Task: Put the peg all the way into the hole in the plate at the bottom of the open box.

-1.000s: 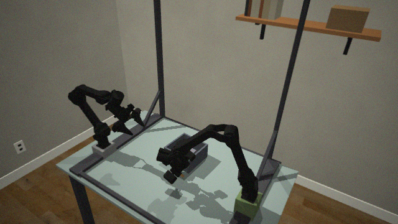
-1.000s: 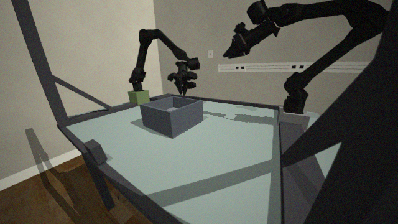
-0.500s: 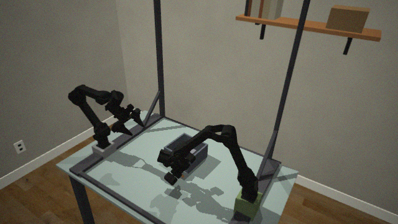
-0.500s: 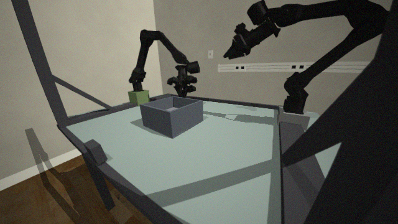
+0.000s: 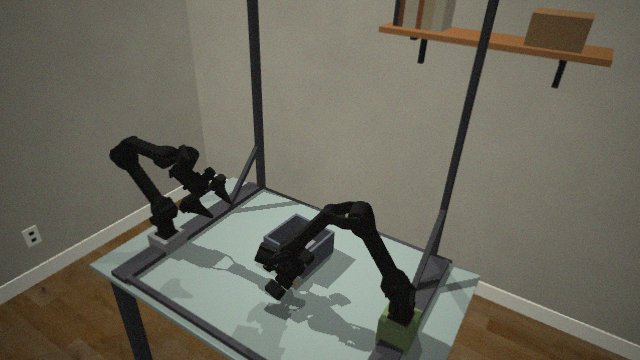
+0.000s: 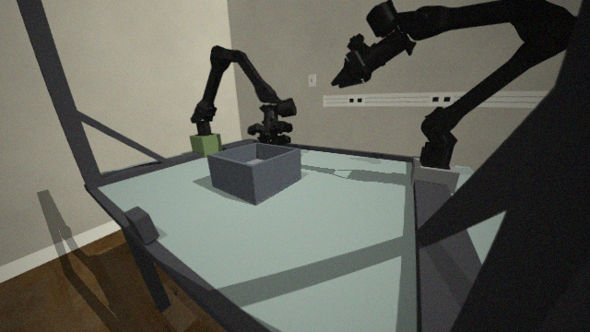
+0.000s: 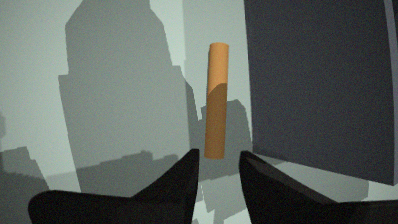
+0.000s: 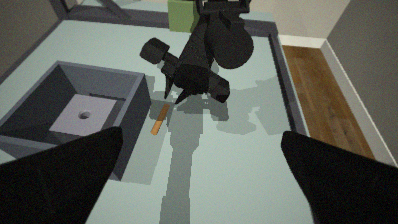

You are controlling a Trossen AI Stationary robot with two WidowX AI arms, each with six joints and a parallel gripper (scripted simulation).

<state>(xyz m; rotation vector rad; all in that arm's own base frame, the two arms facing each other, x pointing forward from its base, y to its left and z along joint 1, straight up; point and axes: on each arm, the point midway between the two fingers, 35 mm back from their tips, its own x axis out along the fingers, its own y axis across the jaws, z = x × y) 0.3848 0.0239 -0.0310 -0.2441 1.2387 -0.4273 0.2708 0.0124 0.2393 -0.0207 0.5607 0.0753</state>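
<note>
The orange peg (image 7: 216, 102) lies flat on the table beside the outer wall of the grey open box (image 7: 320, 85). It also shows in the right wrist view (image 8: 160, 119). My left gripper (image 7: 219, 157) hangs low just short of the peg's near end, fingers partly apart with nothing between them. In the top view the left gripper (image 5: 277, 287) is at the box's (image 5: 300, 240) front side. The plate with the hole (image 8: 84, 115) lies on the box floor. My right gripper (image 5: 220, 209) is open and empty, raised high and away from the box (image 6: 253, 171).
The left arm stands on a green base (image 5: 398, 327) at the table's corner, the right arm on a white base (image 5: 162, 240). Dark frame posts rise from the table's rear rail (image 5: 256, 100). The table edge and wooden floor (image 8: 325, 100) lie beyond the peg's side.
</note>
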